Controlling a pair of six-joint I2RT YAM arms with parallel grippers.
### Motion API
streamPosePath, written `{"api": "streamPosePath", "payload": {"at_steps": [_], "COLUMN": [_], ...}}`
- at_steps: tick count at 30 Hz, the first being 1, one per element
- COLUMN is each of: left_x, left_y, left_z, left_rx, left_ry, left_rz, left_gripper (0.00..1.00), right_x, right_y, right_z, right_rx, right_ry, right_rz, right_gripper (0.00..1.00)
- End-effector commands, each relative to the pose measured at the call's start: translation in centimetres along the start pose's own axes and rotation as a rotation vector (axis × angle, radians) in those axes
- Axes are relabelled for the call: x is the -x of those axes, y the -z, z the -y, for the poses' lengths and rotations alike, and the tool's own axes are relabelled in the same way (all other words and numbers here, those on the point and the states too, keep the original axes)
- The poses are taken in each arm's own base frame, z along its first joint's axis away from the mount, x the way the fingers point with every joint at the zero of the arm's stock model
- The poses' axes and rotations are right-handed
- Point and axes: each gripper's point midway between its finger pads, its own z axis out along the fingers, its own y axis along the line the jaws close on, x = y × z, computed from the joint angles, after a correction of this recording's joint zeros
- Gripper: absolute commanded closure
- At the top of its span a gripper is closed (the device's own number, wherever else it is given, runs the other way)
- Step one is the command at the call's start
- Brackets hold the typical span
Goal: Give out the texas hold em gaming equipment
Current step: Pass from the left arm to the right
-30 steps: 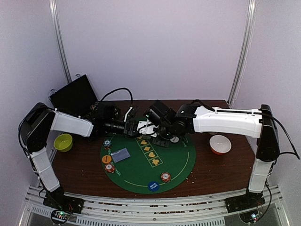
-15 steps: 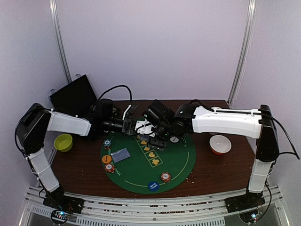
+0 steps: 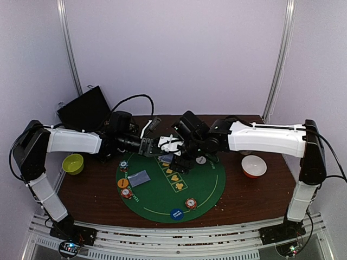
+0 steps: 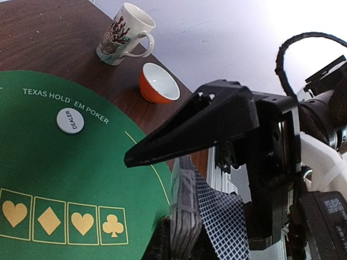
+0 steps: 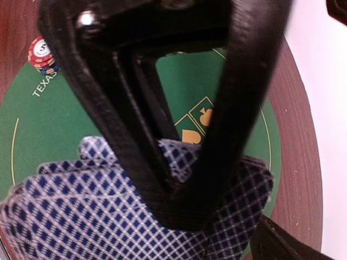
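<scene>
My left gripper [image 3: 150,145] is shut on a deck of blue-checked cards [image 4: 187,200], seen edge-on, with one card [image 4: 225,225] fanned out sideways. From the right wrist view its black fingers [image 5: 184,208] pinch the spread cards [image 5: 81,216]. My right gripper [image 3: 172,151] faces it, open, one finger [image 4: 206,122] reaching over the deck without gripping it. On the green mat [image 3: 179,189] lie a grey card [image 3: 140,177], chip stacks [image 3: 123,164] [image 3: 127,193] [image 3: 190,203], an orange disc [image 3: 123,183], a blue disc [image 3: 176,213] and a white dealer disc [image 4: 71,120].
A red-and-white bowl [image 3: 254,166] sits right of the mat, with a beige mug [image 4: 122,33] behind it. A yellow-green bowl [image 3: 72,163] stands at the left edge. A black box [image 3: 85,110] leans at the back left.
Both grippers have shifted slightly to the right above the mat's far edge. The left arm reaches further out, and the right wrist has drawn back a little.
</scene>
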Motion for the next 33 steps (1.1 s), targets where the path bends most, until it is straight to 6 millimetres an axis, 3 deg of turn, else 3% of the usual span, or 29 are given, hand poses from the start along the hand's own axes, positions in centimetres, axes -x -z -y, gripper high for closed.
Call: {"api": "streamPosePath", "payload": {"at_steps": [1, 6, 10, 15, 20, 23, 27, 30, 31, 33], "left_x": [1.2, 1.7, 1.3, 0.7, 0.7, 0.5, -0.3, -0.5, -0.5, -0.5], "left_y": [0.4, 0.4, 0.3, 0.3, 0.0, -0.5, -1.2, -1.1, -1.0, -0.9], "left_z": [1.6, 2.6, 3.3, 3.1, 3.2, 3.2, 3.4, 3.4, 3.4, 3.3], "left_rx": [-0.027, -0.088, -0.142, -0.143, -0.143, -0.151, -0.169, -0.153, -0.145, -0.133], "left_ry": [-0.081, -0.08, -0.06, -0.039, -0.044, -0.038, -0.027, -0.045, -0.052, -0.059], "left_rz": [0.018, 0.03, 0.019, 0.015, 0.015, 0.003, -0.037, -0.045, -0.041, -0.035], "left_gripper": [1.0, 0.94, 0.85, 0.76, 0.61, 0.57, 0.59, 0.94, 1.0, 1.0], "right_x": [0.6, 0.8, 0.9, 1.4, 1.4, 1.4, 1.5, 1.6, 1.5, 1.4], "right_y": [0.8, -0.1, -0.4, -0.3, -0.7, -0.7, -0.6, -0.7, -0.7, -0.5], "right_z": [0.8, 0.9, 2.2, 2.8, 2.7, 2.6, 2.9, 3.1, 3.1, 3.1], "right_rx": [-0.033, -0.041, -0.112, -0.131, -0.127, -0.127, -0.142, -0.148, -0.148, -0.145], "right_ry": [0.008, 0.007, -0.005, 0.001, 0.008, 0.011, 0.004, 0.0, -0.001, -0.01], "right_rz": [0.039, 0.033, 0.029, 0.043, 0.034, 0.033, 0.036, 0.038, 0.037, 0.036], "right_gripper": [0.18, 0.21, 0.37, 0.45, 0.48, 0.48, 0.48, 0.48, 0.46, 0.41]}}
